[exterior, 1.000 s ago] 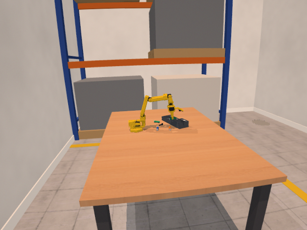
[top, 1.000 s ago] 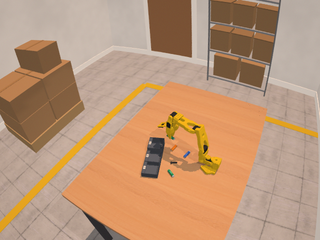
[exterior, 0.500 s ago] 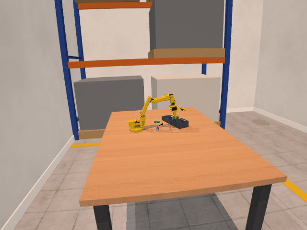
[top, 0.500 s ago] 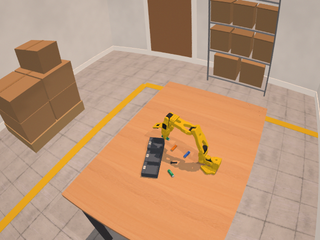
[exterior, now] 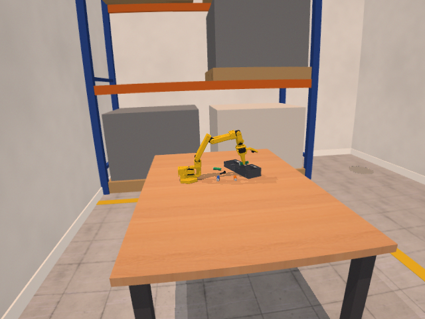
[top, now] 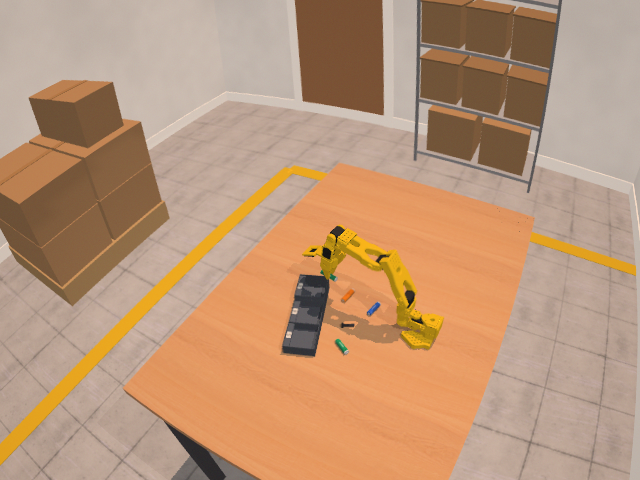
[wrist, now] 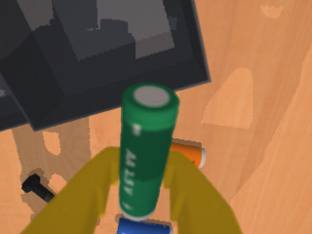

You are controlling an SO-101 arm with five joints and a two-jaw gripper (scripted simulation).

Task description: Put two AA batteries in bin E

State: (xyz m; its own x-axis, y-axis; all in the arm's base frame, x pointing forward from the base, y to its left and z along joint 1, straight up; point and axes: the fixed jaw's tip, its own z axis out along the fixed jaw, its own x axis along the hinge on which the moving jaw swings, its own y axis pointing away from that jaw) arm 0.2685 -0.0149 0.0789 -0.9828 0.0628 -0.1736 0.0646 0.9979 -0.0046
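My gripper [wrist: 143,195] is shut on a green AA battery [wrist: 146,156] and holds it above the table beside the far end of a row of dark bins [top: 306,315]. The held battery hangs just at the edge of the farthest bin [top: 312,289]. In the wrist view the dark bin [wrist: 97,54] fills the top left, just past the battery's tip. I cannot read the bin letters. On the table lie an orange battery [top: 347,295], a blue battery [top: 373,308] and another green battery [top: 341,346].
A small black bolt [top: 347,324] lies on the table between the bins and the arm's base [top: 421,330]. In the wrist view the orange battery [wrist: 187,152], the blue battery [wrist: 143,227] and the bolt [wrist: 36,189] show below the gripper.
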